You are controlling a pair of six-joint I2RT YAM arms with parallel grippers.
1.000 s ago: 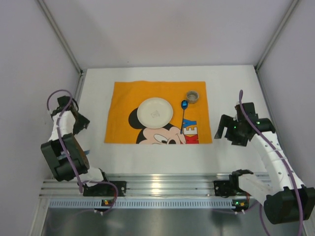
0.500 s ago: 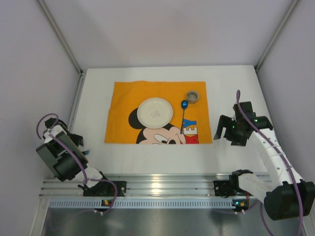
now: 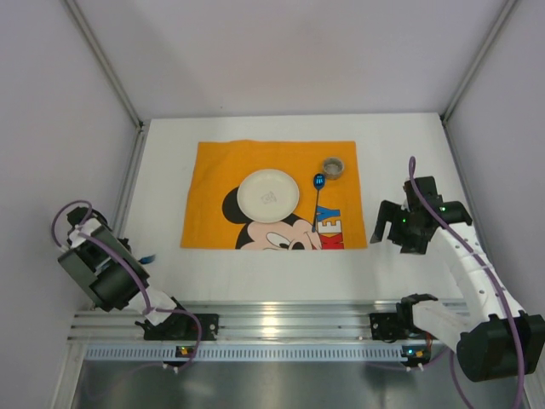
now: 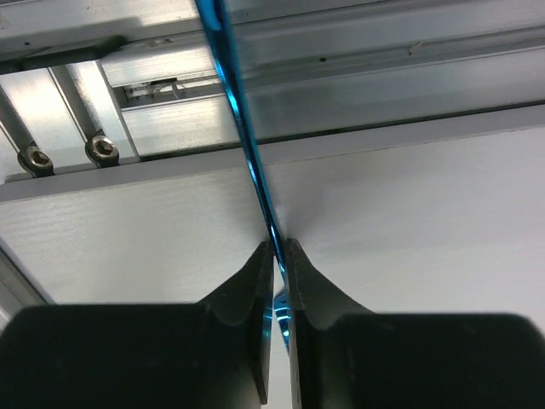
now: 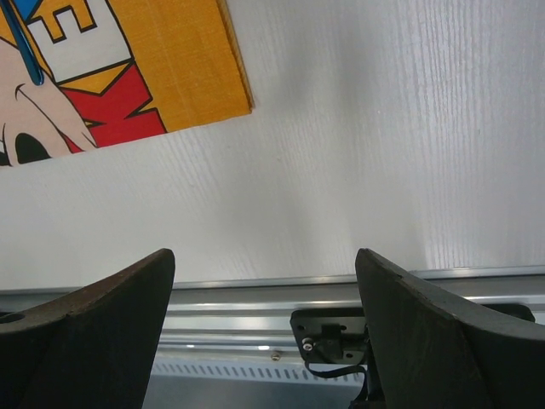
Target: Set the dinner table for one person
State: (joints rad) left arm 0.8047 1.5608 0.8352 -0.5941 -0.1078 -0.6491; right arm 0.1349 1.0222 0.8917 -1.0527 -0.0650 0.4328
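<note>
In the left wrist view my left gripper (image 4: 278, 247) is shut on a thin shiny blue utensil handle (image 4: 243, 128) that runs up out of its jaws, over the white dinner table (image 4: 409, 204). In the top view only a short blue tip of that utensil (image 3: 150, 258) shows beside the left arm at the table's near left. An orange Mickey Mouse mat (image 3: 213, 170) carries a white plate (image 3: 268, 195), a blue spoon (image 3: 318, 200) and a small round cup (image 3: 333, 167). My right gripper (image 3: 387, 228) stands open and empty to the right of the mat.
A silver aluminium rail (image 3: 272, 319) runs along the near edge of the table, with both arm bases on it. White walls with metal posts close in the left, right and far sides. In the right wrist view the mat's corner (image 5: 204, 77) lies at the upper left.
My left arm has drawn back and down to the near left of the table, and its jaws have closed on the blue utensil. The right gripper has barely moved.
</note>
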